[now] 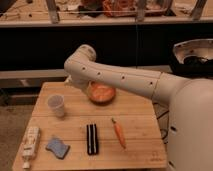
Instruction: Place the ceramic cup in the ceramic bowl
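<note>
I'm reading ceramic cup (56, 105) as light, stiff, slick, chippable; planning grip across rim. Pincer spread, empty, hiding behind elbow (82, 60) beside ceramic bowl (101, 93).

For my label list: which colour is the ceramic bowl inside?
The ceramic bowl: speckled orange, in camera view; gripper hidden behind the arm.

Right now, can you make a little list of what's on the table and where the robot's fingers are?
ceramic cup: upright on the table, left side
ceramic bowl: back middle, right of the cup
gripper: mostly hidden behind the arm, left of the bowl, fingers open
front row: white bottle, blue sponge, black bar, carrot
cup in bowl: not yet
</note>
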### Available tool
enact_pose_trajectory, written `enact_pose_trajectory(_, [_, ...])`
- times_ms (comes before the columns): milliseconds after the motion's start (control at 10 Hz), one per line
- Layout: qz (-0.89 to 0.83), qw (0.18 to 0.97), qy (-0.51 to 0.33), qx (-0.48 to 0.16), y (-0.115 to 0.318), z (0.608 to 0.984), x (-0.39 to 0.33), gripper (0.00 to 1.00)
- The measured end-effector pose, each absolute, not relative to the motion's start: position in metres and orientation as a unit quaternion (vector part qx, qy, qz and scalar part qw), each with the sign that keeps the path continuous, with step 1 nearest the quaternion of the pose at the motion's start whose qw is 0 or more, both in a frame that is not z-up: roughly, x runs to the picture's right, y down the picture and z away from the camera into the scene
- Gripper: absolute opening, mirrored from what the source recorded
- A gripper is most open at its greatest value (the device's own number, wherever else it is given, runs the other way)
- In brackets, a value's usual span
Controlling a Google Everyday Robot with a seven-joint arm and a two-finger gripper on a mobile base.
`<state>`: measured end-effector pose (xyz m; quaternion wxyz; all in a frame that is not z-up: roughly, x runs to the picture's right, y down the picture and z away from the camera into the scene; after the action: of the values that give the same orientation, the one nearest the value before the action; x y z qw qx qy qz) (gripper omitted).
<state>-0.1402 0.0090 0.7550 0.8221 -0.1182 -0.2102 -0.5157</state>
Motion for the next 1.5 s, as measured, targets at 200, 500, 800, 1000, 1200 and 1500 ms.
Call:
enact_pose_trajectory(200, [-0.529,0.811,-0.218,-0.12,0.011,0.765,-0.15,0.8])
enact_pose_trajectory(500, [-0.558,0.786,-0.234,-0.125,0.02,0.783,-0.179,0.8])
enact_pose_trajectory(800, [-0.573,0.773,-0.24,-0.129,0.022,0.792,-0.184,0.8])
enact_pose_trajectory(1000, [-0.589,0.755,-0.254,-0.136,0.034,0.809,-0.195,0.8])
enact_pose_trajectory(1200, [-0.603,0.739,-0.264,-0.142,0.043,0.825,-0.202,0.8])
enact_pose_trajectory(1500, [-0.613,0.726,-0.276,-0.147,0.051,0.839,-0.211,0.8])
